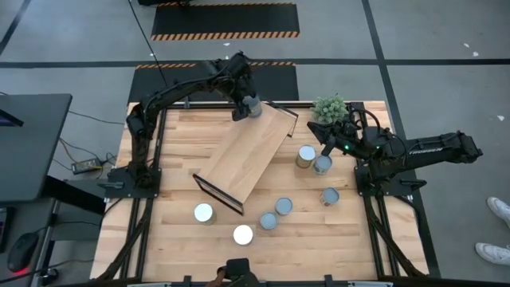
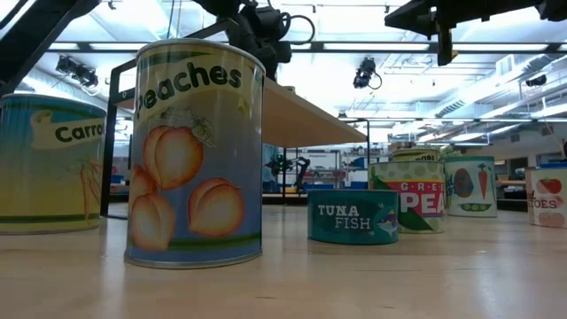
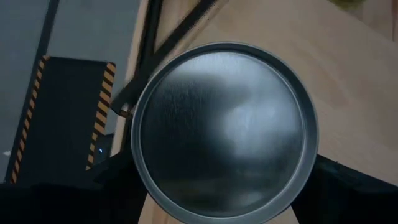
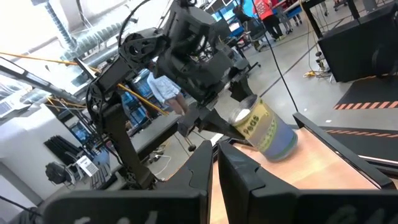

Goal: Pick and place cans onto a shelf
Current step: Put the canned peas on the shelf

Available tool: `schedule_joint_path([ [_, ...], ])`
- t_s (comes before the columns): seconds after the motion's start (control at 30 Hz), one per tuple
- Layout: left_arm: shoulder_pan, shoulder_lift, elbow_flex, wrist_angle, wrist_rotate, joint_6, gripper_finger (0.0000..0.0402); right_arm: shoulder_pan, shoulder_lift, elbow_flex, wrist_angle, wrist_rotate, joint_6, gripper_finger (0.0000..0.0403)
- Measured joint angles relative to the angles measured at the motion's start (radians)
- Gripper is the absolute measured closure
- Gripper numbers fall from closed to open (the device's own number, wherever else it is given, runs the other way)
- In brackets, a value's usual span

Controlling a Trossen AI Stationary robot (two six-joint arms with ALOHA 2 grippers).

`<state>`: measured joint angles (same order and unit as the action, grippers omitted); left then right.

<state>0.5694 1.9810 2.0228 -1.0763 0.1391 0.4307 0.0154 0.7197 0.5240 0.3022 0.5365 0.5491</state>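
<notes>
The shelf (image 1: 249, 155), a long light-wood board with black frame ends, stands diagonally on the tabletop. My left gripper (image 1: 250, 107) hangs over the shelf's far end, shut on a can (image 3: 224, 130) whose silvery end faces the wrist camera; the right wrist view shows this labelled can (image 4: 268, 132) tilted. Several more cans stand upright on the table: two white-topped (image 1: 204, 213) (image 1: 243, 234), three grey-topped (image 1: 268, 221) (image 1: 283, 206) (image 1: 330, 196), and two (image 1: 306, 155) (image 1: 322, 164) just beside my right gripper (image 1: 323, 137), which is shut and points level. My left gripper pinches the can by its round side wall (image 3: 138, 163), one finger (image 3: 112, 186) on each side, close to the end that faces the wrist. The fingers slant down from the table's far left. The can is tilted over the shelf's far end; whether it touches the board I cannot tell.
A small green plant (image 1: 331, 108) stands at the far right, close to the right arm. In the low view a peaches can (image 2: 195, 151) and a carrots can (image 2: 49, 164) stand near the front edge, with the tuna can (image 2: 353, 215) and others farther back.
</notes>
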Motion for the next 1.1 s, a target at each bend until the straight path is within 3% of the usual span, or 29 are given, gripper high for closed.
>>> schedule_joint_path([
  [0.73, -0.002, 0.011, -0.001, 0.04, 0.012, -0.113, 0.0085, 0.002, -0.036, 0.0, 0.009, -0.007, -0.017, 0.0371],
  [1.1, -0.028, 0.011, -0.001, 0.042, -0.035, -0.028, 0.0085, 0.002, -0.104, 0.0, 0.008, -0.002, -0.122, 0.0371],
])
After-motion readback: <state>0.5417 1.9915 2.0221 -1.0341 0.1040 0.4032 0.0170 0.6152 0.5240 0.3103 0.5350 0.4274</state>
